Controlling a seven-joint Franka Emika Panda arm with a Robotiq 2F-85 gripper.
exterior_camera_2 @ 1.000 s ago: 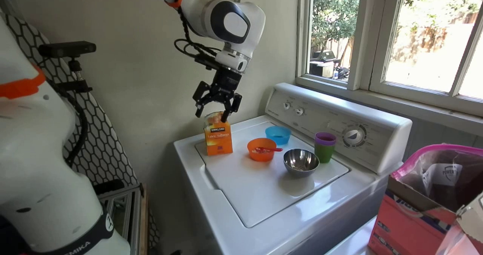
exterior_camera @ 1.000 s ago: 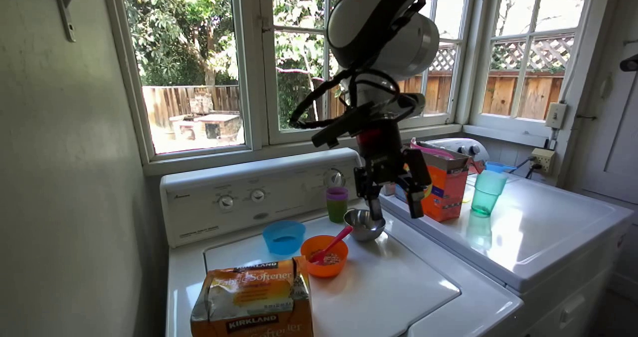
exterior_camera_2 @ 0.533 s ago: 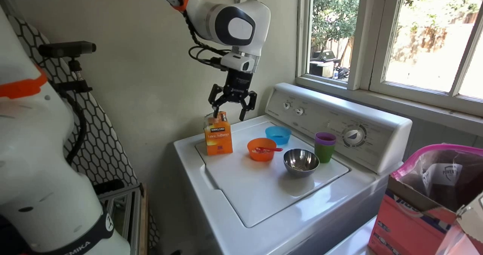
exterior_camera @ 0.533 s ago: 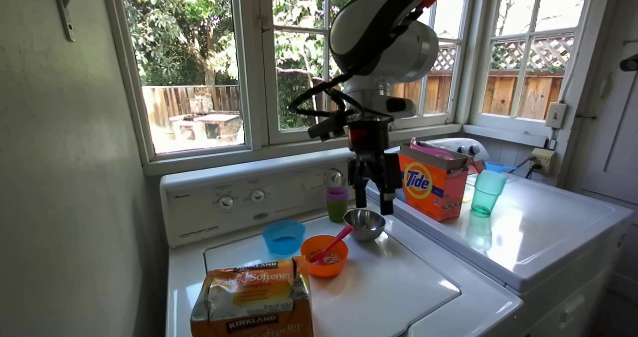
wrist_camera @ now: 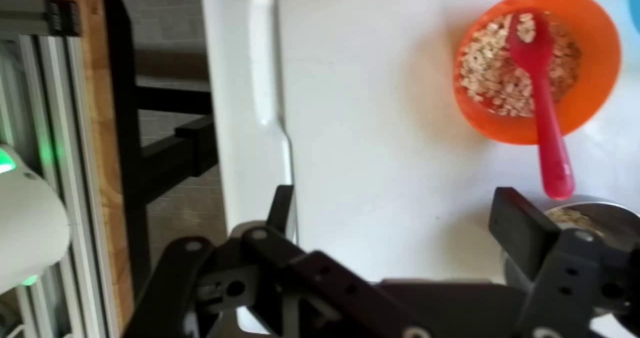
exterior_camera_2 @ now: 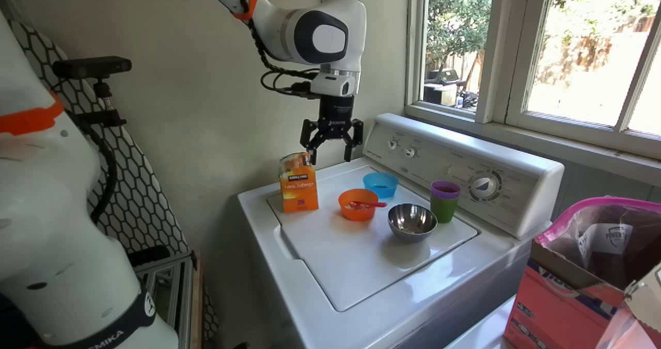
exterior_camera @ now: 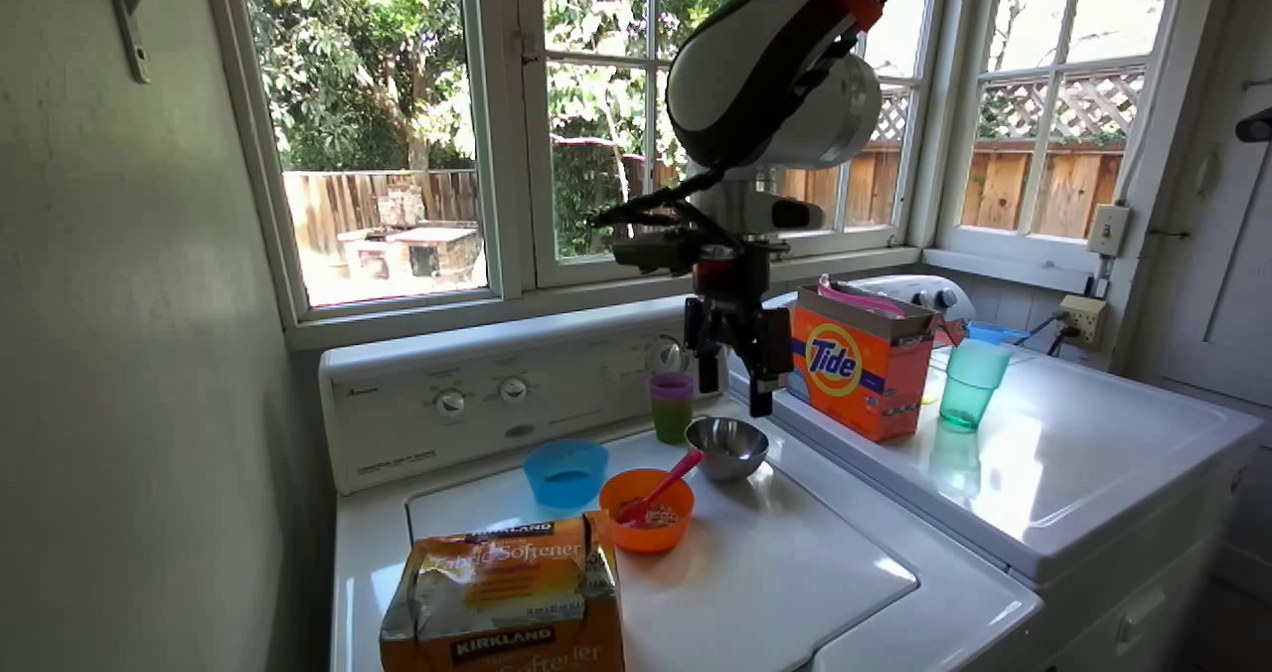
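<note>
While daylight fills the white-framed window (exterior_camera: 497,125), here's the black two-fingered gripper (exterior_camera_2: 330,160), pointing straight down above the white washing machine (exterior_camera_2: 356,266), fingers spread wide! The wrist view tells it plainly: a dark fingertip on either side, with white lid (wrist_camera: 370,153) showing in the gap between them. Down below, in that same view, sits the round orange plastic bowl (wrist_camera: 597,53), upright on the lid, pale flakes (wrist_camera: 492,73) heaped towards one side. And in it leans the glossy pink plastic spoon (wrist_camera: 547,113), a few flakes in its scoop, handle out over the rim and aimed at the round, shiny steel bowl (exterior_camera_2: 412,213). Whether the handle's tip meets that steel rim, I can't tell. Flakes in the steel bowl too, part of it tucked behind a finger in the wrist view!

Round the lid we go: the shallow translucent blue plastic bowl (exterior_camera: 566,463) just beside the orange one; a purple plastic cup (exterior_camera: 672,387) stacked in a green plastic cup (exterior_camera: 672,420), close by the steel bowl; and the orange cardboard fabric-softener box (exterior_camera_2: 300,196), standing near the orange bowl. Over on the neighbouring white machine (exterior_camera: 1073,453), an orange cardboard Tide box (exterior_camera: 874,384) with a pink-edged plastic bag (exterior_camera: 863,301) poking from its top, and beside it a translucent green tumbler (exterior_camera: 972,379).
</note>
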